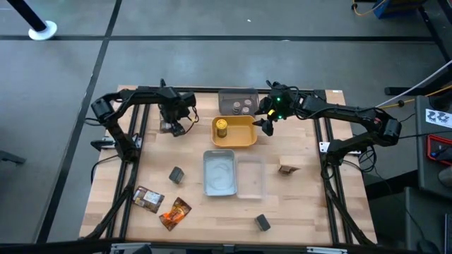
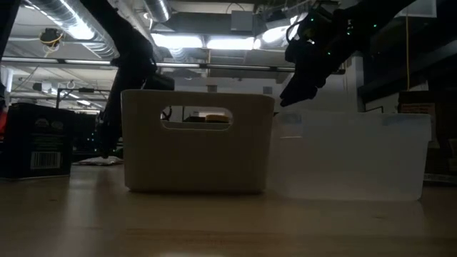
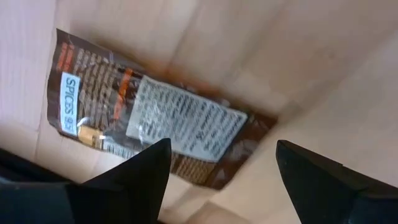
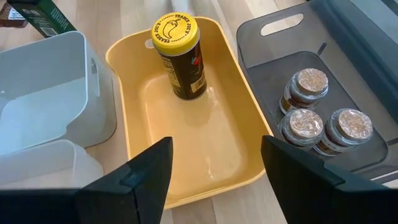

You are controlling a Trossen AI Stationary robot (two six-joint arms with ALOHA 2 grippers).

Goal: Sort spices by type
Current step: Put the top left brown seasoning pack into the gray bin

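Nearest the overhead camera we see a dark grey cube box (image 1: pixel 263 223) at the table's front edge, with an orange foil packet (image 1: pixel 176 213) and a brown foil packet (image 1: pixel 148 199) to its left. A second cube box (image 1: pixel 176 173) sits beside the pale-blue tray (image 1: pixel 219 173), which adjoins the clear tray (image 1: pixel 251 177). Farther back, the yellow-lidded jar (image 1: pixel 222 127) stands upright in the yellow tray (image 1: pixel 244 135), and we count three small round jars (image 1: pixel 241 107) in the grey tray (image 1: pixel 236 95).

From table height we see the pale tray's handled wall (image 2: pixel 198 150) beside the clear tray (image 2: pixel 350 157).

Our left gripper (image 3: pixel 217 180) hangs with fingers spread over a brown spice packet (image 3: pixel 149 121) lying flat, holding nothing.

Our right gripper (image 4: pixel 214 171) hovers with fingers apart and empty above the yellow tray (image 4: pixel 134 53), at the end away from the jar (image 4: pixel 180 56)
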